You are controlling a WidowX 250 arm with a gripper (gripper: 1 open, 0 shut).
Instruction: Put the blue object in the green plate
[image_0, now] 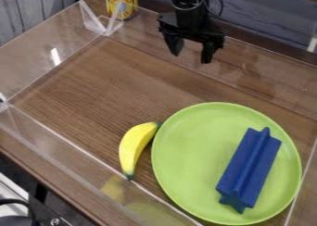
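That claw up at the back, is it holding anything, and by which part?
Nothing is held. The claw hangs open and empty above the wooden table, while the blue object lies on the green plate, far from it.

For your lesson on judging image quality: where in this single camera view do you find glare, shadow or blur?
In the camera view: white glare streaks on the clear plastic walls at left; the dark-blue ridged block casts only a thin shadow on the round lime-green plate; the yellow banana and black gripper look sharp, without motion blur; the yellow can behind is soft.
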